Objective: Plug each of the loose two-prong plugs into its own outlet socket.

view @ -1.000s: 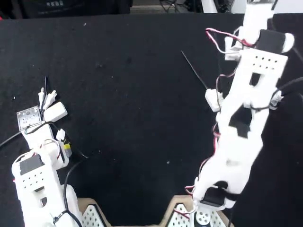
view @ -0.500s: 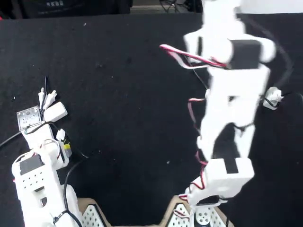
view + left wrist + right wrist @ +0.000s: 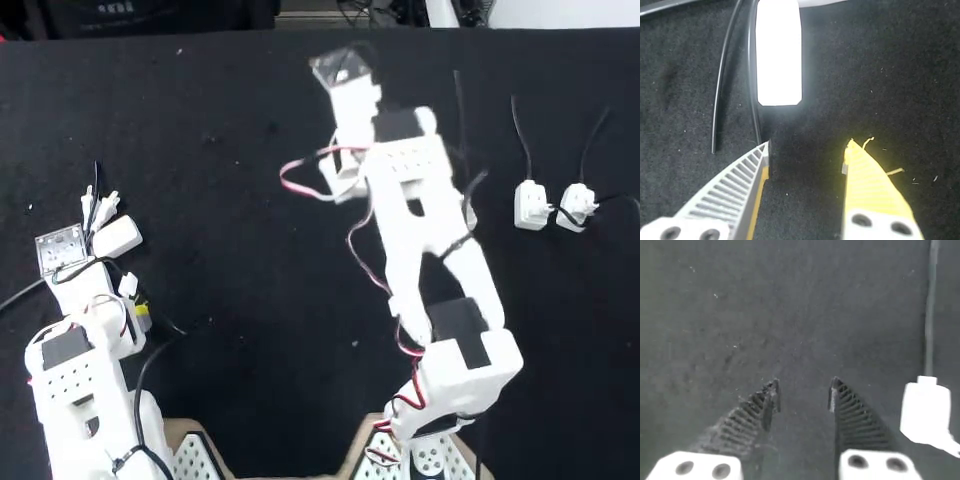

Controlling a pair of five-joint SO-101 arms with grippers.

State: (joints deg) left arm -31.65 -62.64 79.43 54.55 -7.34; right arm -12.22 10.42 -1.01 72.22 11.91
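black bench (image 3: 250,120); left tool (image 3: 807,145) spread wide, touching nothing, white plug (image 3: 778,52) just ahead of it; right tool (image 3: 804,384) moderately spread, gripping nothing.

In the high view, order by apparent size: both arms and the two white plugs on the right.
1. Right arm, though likely raised nearer the camera.
2. Left arm.
3. The two white plugs look alike; unranked.

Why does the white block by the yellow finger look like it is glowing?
Left wrist view: light bounces so hard off the white block that it glares out, and no marks or holes can be made out on it. Right wrist view: the white plug is bright too, with less glare. High view: the black cloth stays dark, with no shiny spots.
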